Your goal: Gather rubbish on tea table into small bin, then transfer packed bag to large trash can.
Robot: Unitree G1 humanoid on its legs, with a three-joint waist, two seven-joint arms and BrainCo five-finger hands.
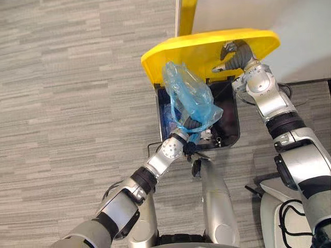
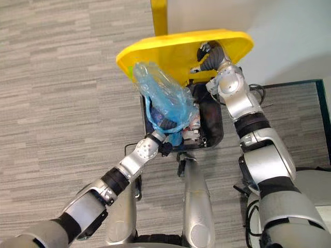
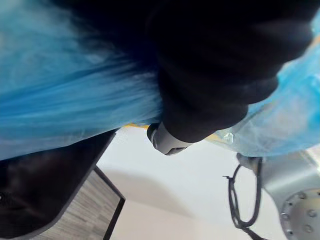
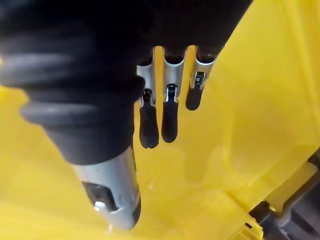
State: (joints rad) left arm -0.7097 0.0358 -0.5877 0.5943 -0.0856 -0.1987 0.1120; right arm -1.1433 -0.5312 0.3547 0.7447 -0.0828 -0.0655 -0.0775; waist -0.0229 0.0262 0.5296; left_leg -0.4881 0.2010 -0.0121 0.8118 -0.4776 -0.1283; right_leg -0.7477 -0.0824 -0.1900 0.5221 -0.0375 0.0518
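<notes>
Left eye view: blue bag over bin

Crumpled blue bag hangs over open black can, yellow lid raised.

The left hand fills the upper centre and upper right of the frame with its dark ribbed cover. Just below the cover, near the centre, one silver digit juts out. A translucent blue plastic bag spreads across the upper left in stretched folds, touches the cover, and shows again at the right edge. A thin strip of the yellow lid peeks out beneath the bag. In the lower left sits the black wall of the trash can, with grey wood-grain floor beside it. A pale wall takes up the lower centre.
</notes>
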